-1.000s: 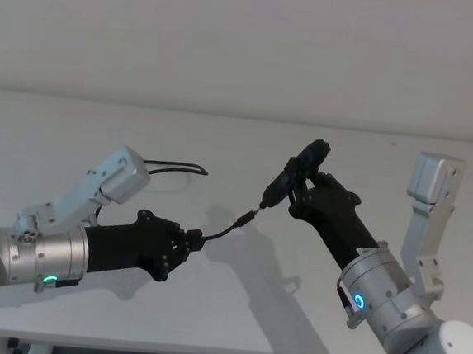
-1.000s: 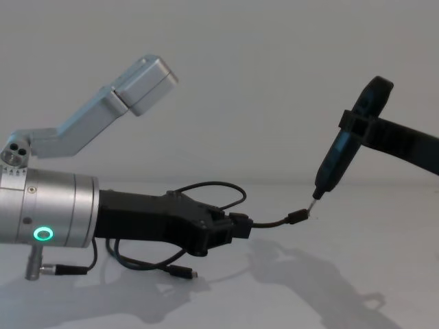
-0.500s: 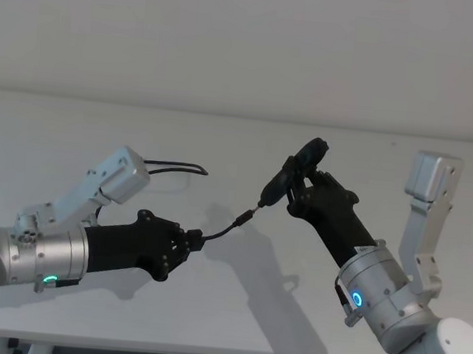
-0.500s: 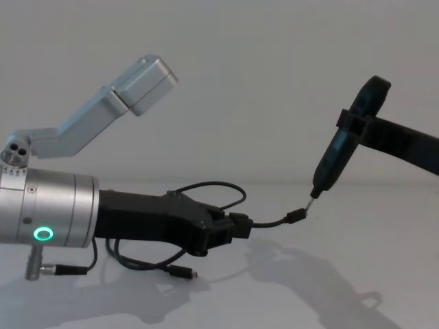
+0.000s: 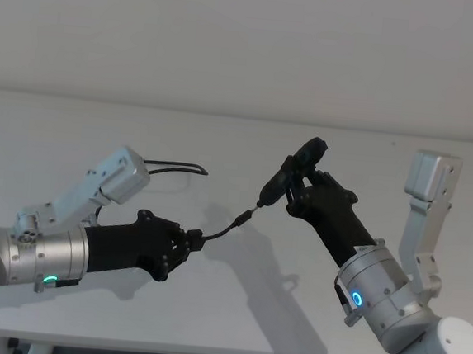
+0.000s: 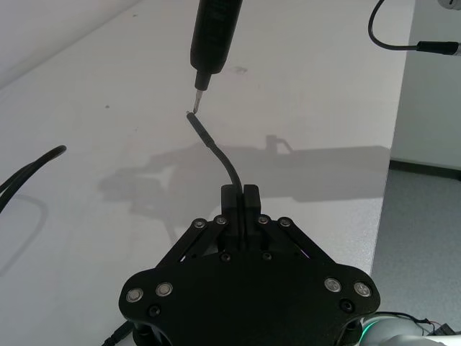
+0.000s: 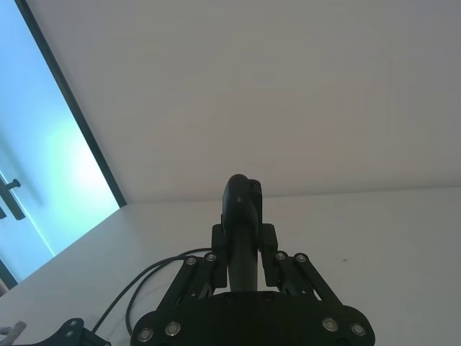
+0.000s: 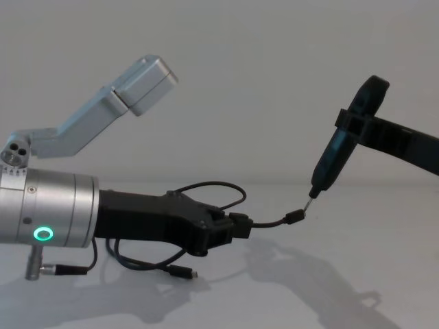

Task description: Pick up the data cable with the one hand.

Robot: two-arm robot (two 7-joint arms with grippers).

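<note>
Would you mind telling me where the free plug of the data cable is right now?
In the chest view the plug hangs above the table right of centre, just past the left gripper holding the data cable, beneath the dark tool's tip.

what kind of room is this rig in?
Probably a lab or test bench: a bare white table, a plain white wall, and a glass door at the side.

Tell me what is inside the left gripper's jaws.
The left gripper is shut on the data cable, whose plug end sticks out. The clamped stretch is hidden.
</note>
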